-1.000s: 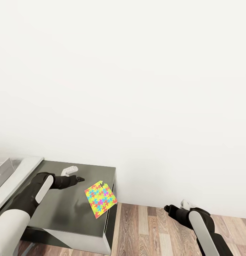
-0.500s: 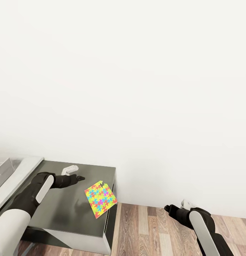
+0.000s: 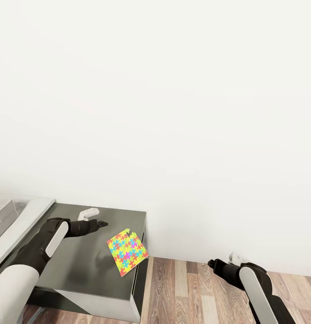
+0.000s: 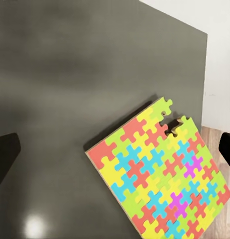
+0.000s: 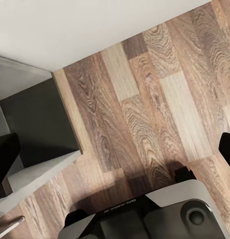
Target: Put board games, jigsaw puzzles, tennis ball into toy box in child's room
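Observation:
One jigsaw puzzle [image 3: 127, 251], a flat board of red, yellow, green, blue and pink pieces, lies on the dark grey top of the drawer unit [image 3: 79, 265], its corner hanging over the unit's right edge. My left gripper [image 3: 100, 223] hovers open just left of and behind it. In the left wrist view the jigsaw puzzle [image 4: 159, 174] lies below the open left gripper [image 4: 115, 152], with the dark fingertips [image 4: 5, 154] far apart. My right gripper [image 3: 212, 263] hangs open and empty over the wood floor [image 5: 144, 114]. A corner of the light grey toy box [image 3: 2, 212] shows at the far left.
The pale grey table [image 3: 23, 222] runs off to the left beside the dark unit. A plain white wall [image 3: 173, 112] stands close behind. Wood-plank floor [image 3: 196, 292] lies to the right of the unit. My own base [image 5: 159, 214] appears in the right wrist view.
My left gripper has crept slightly farther over the unit's top. The puzzle and the right arm have not moved.

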Robot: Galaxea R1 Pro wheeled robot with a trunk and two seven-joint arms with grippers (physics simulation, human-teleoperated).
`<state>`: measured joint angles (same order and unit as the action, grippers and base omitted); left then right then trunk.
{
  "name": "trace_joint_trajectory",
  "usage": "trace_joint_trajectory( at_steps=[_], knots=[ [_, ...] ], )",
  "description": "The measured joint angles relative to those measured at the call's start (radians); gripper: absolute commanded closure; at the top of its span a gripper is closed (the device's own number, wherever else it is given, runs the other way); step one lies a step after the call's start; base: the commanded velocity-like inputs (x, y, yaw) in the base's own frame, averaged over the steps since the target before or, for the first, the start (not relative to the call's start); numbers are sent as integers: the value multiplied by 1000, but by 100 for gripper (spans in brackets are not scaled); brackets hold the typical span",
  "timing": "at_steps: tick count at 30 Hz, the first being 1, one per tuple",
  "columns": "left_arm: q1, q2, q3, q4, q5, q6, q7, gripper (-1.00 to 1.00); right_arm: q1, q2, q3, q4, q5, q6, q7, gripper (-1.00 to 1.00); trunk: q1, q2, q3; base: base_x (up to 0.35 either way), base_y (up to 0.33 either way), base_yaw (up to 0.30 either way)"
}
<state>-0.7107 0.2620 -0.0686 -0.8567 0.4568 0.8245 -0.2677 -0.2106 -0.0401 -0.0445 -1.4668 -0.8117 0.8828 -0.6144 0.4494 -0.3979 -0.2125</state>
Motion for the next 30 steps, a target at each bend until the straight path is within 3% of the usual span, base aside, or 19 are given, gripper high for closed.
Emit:
trace_joint_trajectory(
  at_steps=[30],
  knots=[
    [1, -13, -2, 0, -2, 1, 3, -100, 0, -1, 0, -10, -1, 0, 0, -100, 0, 0, 0, 0, 0, 0]
  ],
)
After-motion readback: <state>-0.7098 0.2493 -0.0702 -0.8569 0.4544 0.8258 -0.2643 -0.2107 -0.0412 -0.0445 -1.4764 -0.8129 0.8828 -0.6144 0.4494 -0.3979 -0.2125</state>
